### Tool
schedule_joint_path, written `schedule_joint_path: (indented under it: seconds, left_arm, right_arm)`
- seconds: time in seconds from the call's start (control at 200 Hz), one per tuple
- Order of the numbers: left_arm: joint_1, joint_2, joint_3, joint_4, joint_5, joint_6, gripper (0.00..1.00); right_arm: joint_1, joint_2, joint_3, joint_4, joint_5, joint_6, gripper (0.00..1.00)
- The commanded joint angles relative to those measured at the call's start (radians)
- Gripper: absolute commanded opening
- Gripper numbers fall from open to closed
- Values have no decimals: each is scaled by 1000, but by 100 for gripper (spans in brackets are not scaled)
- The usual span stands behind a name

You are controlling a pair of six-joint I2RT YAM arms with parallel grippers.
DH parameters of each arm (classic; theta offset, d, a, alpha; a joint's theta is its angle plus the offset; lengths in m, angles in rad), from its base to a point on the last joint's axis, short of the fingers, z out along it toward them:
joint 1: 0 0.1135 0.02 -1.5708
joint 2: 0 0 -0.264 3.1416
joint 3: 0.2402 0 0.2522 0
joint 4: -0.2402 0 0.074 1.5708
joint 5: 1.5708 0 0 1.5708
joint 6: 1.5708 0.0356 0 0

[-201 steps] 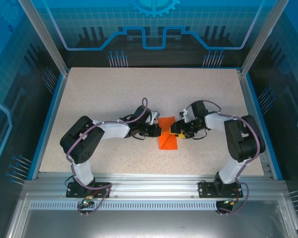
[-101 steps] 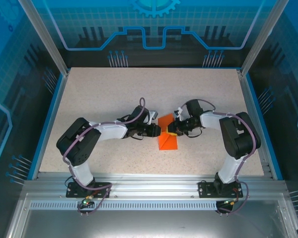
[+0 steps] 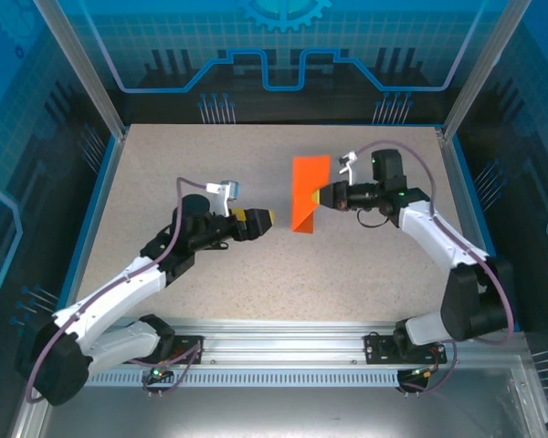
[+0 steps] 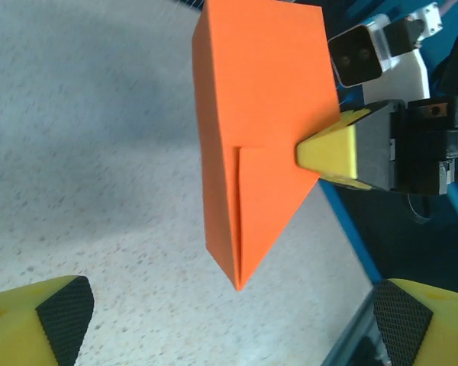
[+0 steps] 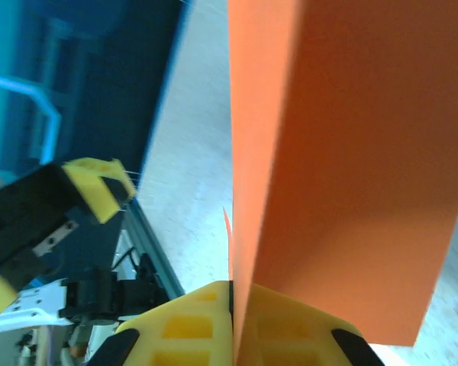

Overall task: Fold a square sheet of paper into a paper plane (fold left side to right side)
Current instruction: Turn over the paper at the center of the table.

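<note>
Pinching one paper plane [image 3: 309, 193], right tool [image 3: 321, 195]; left tool [image 3: 265, 218] agape.

**Left jaws wide, right jaws pinched**

The left arm [image 3: 137, 278] stretches forward and to the right. The left gripper [image 3: 261, 218] points right, fingers spread wide, holding nothing. The right arm [image 3: 438, 237] reaches forward and bends left. The right gripper [image 3: 324, 196] faces the other one, apart from it, clamped on the edge of the orange paper [image 3: 308, 192] and apparently raised, though height is hard to judge from above.
</note>
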Motion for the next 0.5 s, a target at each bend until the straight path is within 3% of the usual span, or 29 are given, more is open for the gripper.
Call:
schedule_joint_path:
  seconds: [0.0,0.295,0.495]
  left_arm:
    - [9,-19,-9,79,74,-69,98]
    - [0,72,58,313,287,-169,94]
    - [-38,108,84,351,321,-162,73]
  right_arm:
    - [1,-63,57,56,-119,9,7]
    - [100,-112,143,53,-171,42,8]
    - [154,-92,146,90,-161,83,9]
